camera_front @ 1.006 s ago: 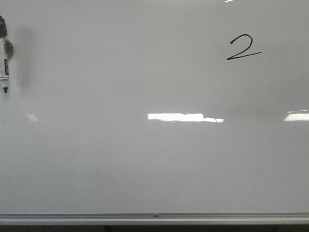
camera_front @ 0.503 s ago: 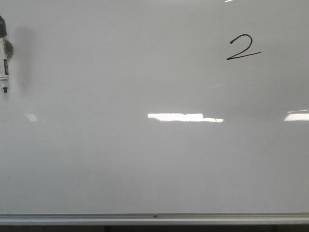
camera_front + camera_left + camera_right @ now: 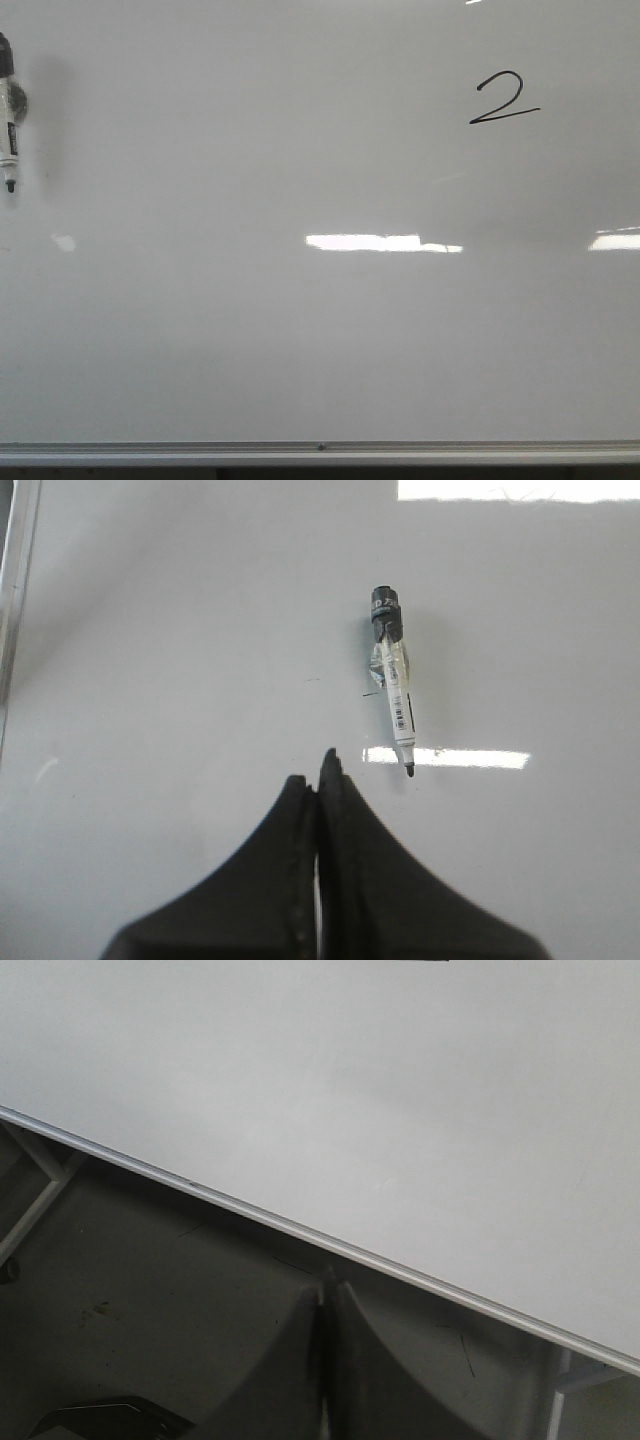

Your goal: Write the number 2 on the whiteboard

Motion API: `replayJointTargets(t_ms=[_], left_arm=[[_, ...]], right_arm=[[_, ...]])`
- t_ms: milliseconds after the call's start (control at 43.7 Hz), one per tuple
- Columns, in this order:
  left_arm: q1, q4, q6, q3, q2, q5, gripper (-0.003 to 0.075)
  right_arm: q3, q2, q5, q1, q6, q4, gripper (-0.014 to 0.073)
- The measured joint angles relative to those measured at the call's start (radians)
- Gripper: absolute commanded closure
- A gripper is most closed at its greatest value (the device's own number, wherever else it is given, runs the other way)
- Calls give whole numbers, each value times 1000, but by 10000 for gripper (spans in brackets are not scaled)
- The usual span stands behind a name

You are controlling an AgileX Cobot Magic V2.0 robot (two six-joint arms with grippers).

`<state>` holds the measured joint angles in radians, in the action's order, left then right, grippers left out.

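The whiteboard (image 3: pixel 300 330) fills the front view, with a silver rail along its near edge. A black hand-drawn number 2 (image 3: pixel 503 99) stands at its upper right. A white marker with a black cap end (image 3: pixel 9 115) lies on the board at the far left, tip uncovered; it also shows in the left wrist view (image 3: pixel 395 680). My left gripper (image 3: pixel 320 770) is shut and empty, hovering over the board a short way from the marker's tip. My right gripper (image 3: pixel 328 1285) is shut and empty, off the board beyond its rail (image 3: pixel 300 1235). Neither gripper shows in the front view.
Bright rectangular light reflections (image 3: pixel 380 242) lie across the board. In the right wrist view a dark floor (image 3: pixel 150 1290) and grey table legs (image 3: pixel 40 1185) lie beyond the board's edge. The board's side rail (image 3: pixel 15 600) shows in the left wrist view.
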<state>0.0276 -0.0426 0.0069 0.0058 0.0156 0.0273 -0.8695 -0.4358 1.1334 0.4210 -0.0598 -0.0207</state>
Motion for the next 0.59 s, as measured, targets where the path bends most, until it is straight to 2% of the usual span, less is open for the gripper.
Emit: replayJointTargets(t_ms=[594], left_arm=[[-8,11,0,0,-22,-35,741]], right_arm=[[0,1,-2,0,0,0,662]])
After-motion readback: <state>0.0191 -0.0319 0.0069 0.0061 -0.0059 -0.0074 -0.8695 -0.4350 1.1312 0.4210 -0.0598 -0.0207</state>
